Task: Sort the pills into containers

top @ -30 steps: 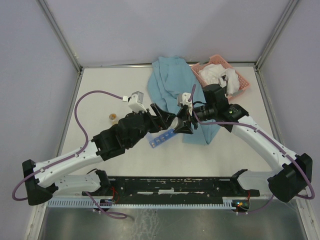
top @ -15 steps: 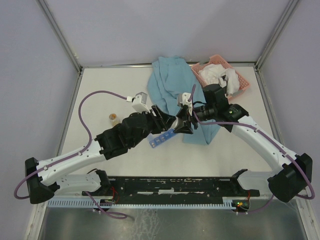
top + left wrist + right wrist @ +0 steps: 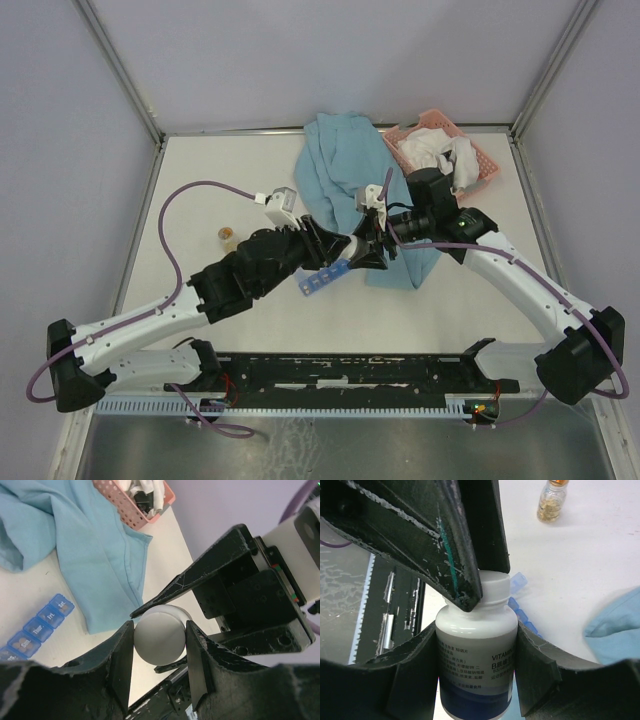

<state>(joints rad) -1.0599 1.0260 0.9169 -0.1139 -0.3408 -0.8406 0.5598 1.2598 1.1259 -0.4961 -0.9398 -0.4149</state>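
Step, judged: uncapping | left fingers (image 3: 122, 665) clamped on cap (image 3: 159, 639), right fingers (image 3: 415, 680) clamped on white bottle (image 3: 476, 665) | blue organiser strip (image 3: 322, 280) on counter (image 3: 450, 320) just beside bottle | next: twist cap free, keep bottle upright

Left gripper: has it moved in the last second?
Yes. In the top view the left gripper has shifted right, away from the amber vial standing on the table, and closed on the bottle cap.

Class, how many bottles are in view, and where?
2. The white vitamin bottle sits in the right gripper, with the left gripper on its cap. The small amber vial stands on the table's left side. More may be hidden.
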